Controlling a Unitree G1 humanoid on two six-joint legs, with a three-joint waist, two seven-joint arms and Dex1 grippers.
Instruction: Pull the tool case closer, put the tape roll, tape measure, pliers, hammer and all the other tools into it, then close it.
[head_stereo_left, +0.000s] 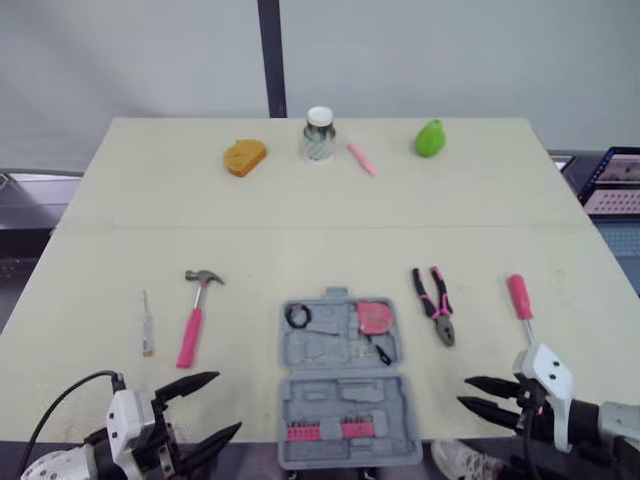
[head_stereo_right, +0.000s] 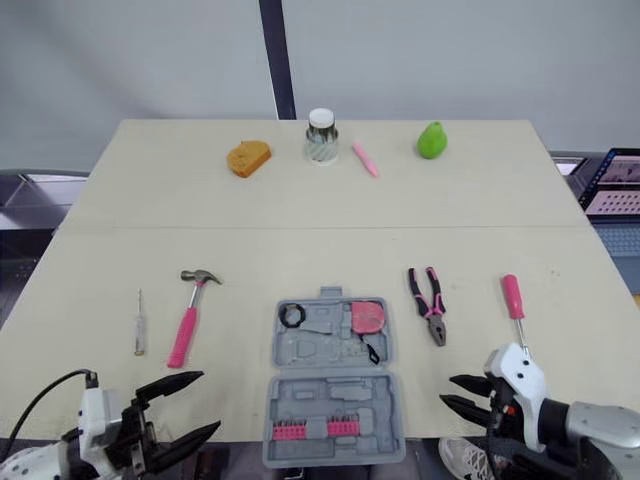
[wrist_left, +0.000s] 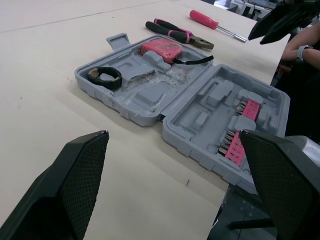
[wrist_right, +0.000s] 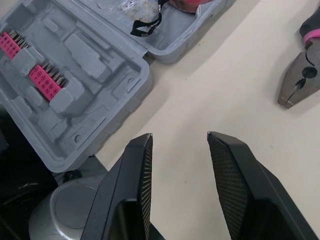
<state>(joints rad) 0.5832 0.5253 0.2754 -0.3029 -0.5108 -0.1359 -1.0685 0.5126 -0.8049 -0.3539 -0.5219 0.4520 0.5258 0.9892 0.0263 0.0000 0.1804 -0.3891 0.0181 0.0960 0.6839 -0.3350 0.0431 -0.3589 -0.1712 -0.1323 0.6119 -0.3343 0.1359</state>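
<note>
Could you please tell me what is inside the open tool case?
In the tool case, the far half holds a black tape roll and pink tape measure; the near half, pink bit strips. Beneath them is hidden.

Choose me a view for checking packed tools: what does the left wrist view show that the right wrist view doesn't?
Left wrist view: tape roll seated in the tool case, pink screwdriver, left fingers apart. Right wrist view: right fingers apart over bare table. Both: open tool case, pink bit rows, pliers, tape measure's strap.
</note>
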